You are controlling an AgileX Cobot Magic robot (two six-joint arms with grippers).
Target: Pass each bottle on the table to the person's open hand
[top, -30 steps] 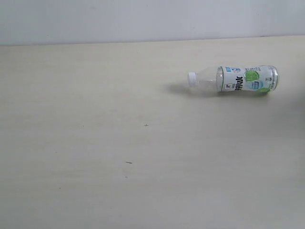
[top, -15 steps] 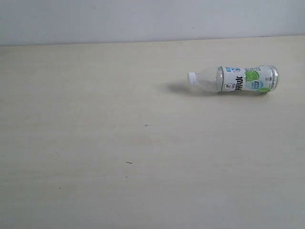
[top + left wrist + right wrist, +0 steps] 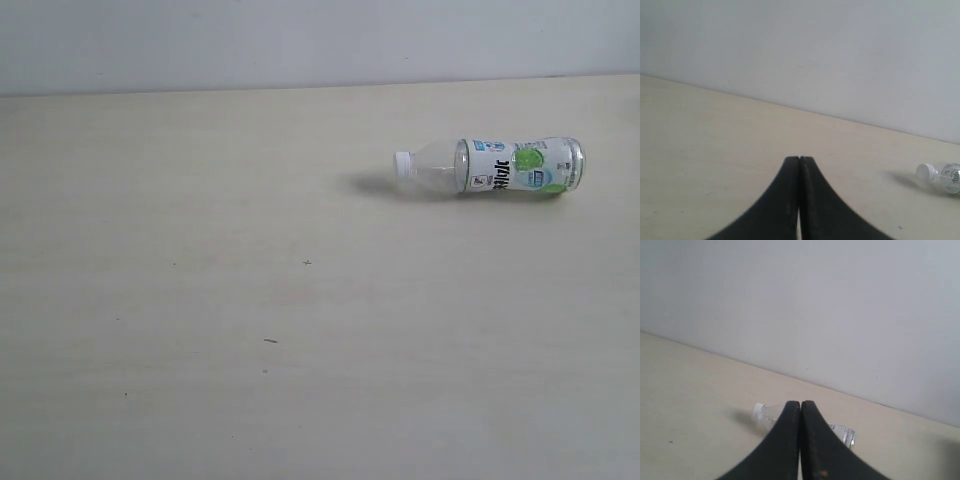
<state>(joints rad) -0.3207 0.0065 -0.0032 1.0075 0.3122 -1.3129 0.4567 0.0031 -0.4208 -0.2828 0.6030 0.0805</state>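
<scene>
One clear plastic bottle (image 3: 490, 167) with a white cap and a white-and-green label lies on its side on the pale beige table (image 3: 250, 300), at the back right, cap pointing left. Neither gripper shows in the exterior view. In the left wrist view my left gripper (image 3: 799, 159) is shut and empty, with the bottle (image 3: 942, 177) small and far off to one side. In the right wrist view my right gripper (image 3: 800, 403) is shut and empty; the bottle (image 3: 765, 415) lies some way beyond it, its middle hidden behind the fingers. No person's hand is in view.
A plain pale wall (image 3: 320, 40) runs behind the table's far edge. A few tiny dark specks (image 3: 270, 341) mark the tabletop.
The bottle has not moved; a dark shadow at the exterior view's right edge one second ago is gone.
</scene>
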